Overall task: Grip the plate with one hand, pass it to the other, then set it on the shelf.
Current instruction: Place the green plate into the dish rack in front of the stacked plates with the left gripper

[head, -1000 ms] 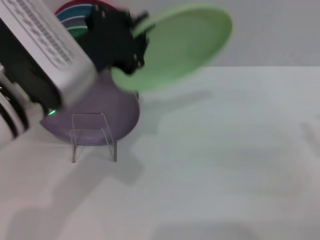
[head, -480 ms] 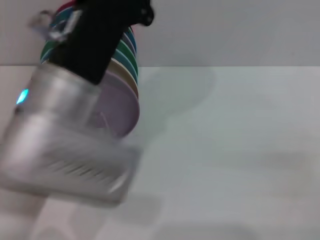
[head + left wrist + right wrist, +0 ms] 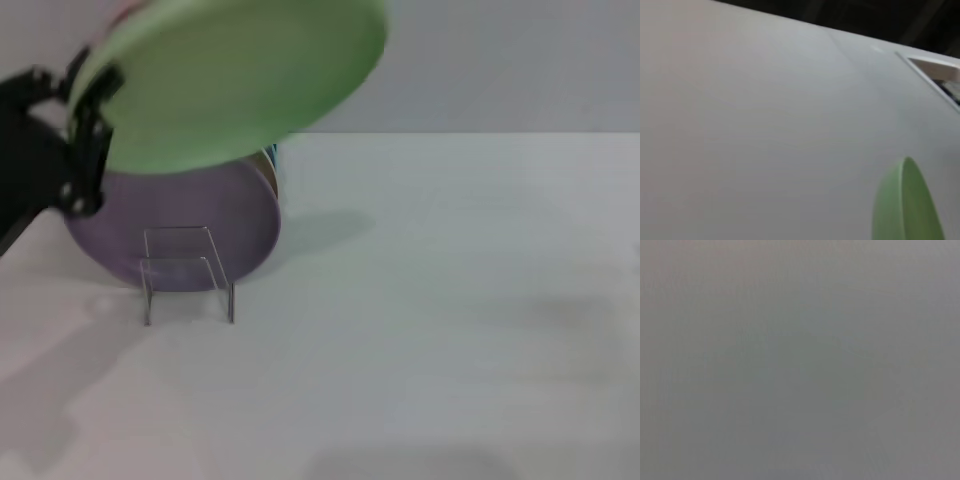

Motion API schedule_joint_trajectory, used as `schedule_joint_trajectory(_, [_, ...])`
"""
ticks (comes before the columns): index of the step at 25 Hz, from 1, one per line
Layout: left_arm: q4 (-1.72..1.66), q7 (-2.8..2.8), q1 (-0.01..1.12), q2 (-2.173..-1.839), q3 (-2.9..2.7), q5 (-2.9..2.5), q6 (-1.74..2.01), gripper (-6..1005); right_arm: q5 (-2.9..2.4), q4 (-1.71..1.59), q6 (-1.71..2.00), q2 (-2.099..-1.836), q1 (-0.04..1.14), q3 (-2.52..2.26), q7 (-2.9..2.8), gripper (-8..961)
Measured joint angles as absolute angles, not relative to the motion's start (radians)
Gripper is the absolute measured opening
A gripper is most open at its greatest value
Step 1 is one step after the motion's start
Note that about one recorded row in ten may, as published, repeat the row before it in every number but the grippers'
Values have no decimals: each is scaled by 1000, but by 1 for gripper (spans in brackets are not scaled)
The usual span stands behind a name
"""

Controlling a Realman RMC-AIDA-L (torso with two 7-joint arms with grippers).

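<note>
Plate [image 3: 235, 80], pale mint green, is held in the air at the upper left of the head view, tilted, its broad face turned toward the camera. It hangs above and in front of a lilac plate [image 3: 175, 225] and clear of the table [image 3: 450, 300].

Starting at the far left of the head view: the left gripper [image 3: 85, 135], black, reaches in from the left edge. Its fingers [image 3: 95, 95] are clamped on the left rim of the plate, one finger over the front face. No ring light shows on this arm in the frame.

Next, below the plate: the lilac plate stands upright on edge on the table. Behind it, at its right edge, thin slices of further plates show; their colours are hard to tell. The shelf [image 3: 187, 273], a small metal wire rack, stands on the table just in front of the lilac plate, overlapping its lower part in view. The mint plate is above the shelf and not touching it.

Further right: bare white table, with a soft shadow beside the lilac plate.

Left wrist view: the plate [image 3: 907, 202] shows as a thin edge-on sliver over the white table surface. This gripper's own fingers do not appear there.

Right wrist view: uniform grey only. The right gripper appears in no view.
</note>
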State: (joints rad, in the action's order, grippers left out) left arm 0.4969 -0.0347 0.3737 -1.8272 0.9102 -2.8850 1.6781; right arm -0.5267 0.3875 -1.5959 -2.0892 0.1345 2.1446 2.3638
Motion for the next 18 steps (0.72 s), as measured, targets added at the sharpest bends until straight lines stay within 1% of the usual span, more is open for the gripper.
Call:
schedule_joint_trajectory(1, [267, -9, 448, -1850, 893, -2886, 1808, 79, -527, 384, -1596, -2089, 139, 2144, 2364, 843])
schedule_joint_trajectory(2, [267, -9, 448, -1850, 893, -2886, 1808, 80, -527, 384, -1596, -2089, 139, 2144, 2364, 842])
schedule_joint_trajectory(4, [100, -2, 495, -1868, 878, -2886, 1873, 81, -527, 383, -1596, -2089, 140, 2143, 2364, 842])
schedule_joint_trajectory(6, [25, -16, 508, -1875, 869, -2886, 1878, 82, -528, 382, -1598, -2089, 140, 2142, 2365, 842])
schedule_joint_trajectory(18, [-11, -97, 509, -1875, 841, -2888, 1842, 90, -531, 380, -1607, -2090, 144, 2126, 2365, 840])
